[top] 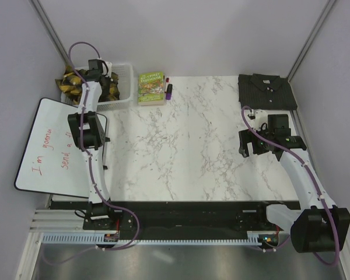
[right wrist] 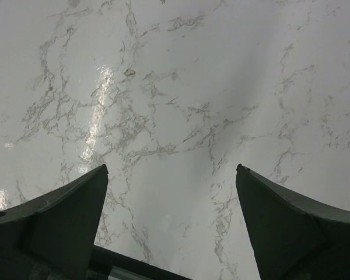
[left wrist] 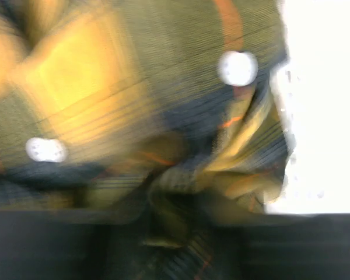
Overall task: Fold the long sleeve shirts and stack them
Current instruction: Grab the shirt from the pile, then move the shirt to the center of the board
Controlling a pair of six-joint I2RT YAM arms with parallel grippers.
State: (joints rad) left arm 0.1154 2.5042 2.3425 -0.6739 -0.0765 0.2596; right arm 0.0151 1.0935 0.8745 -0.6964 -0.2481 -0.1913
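My left pincer (top: 92, 73) is down in the white basket (top: 126, 87) at the crumpled plaid shirt (top: 71, 83), its grip blurred so I cannot tell, my right pincer (right wrist: 171, 169) apart; soft, light cloth, best pinched at collar or seam.

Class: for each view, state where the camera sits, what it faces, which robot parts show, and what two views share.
Top external: above, behind the bases, looking down on the marble table, left arm, right arm and folded grey shirt.
Left wrist: close over the plaid shirt, blurred; dark left gripper fingers along the bottom edge.
Right wrist: faces down at the marble, past the open right gripper.
Shared: top and left wrist both show the plaid shirt.
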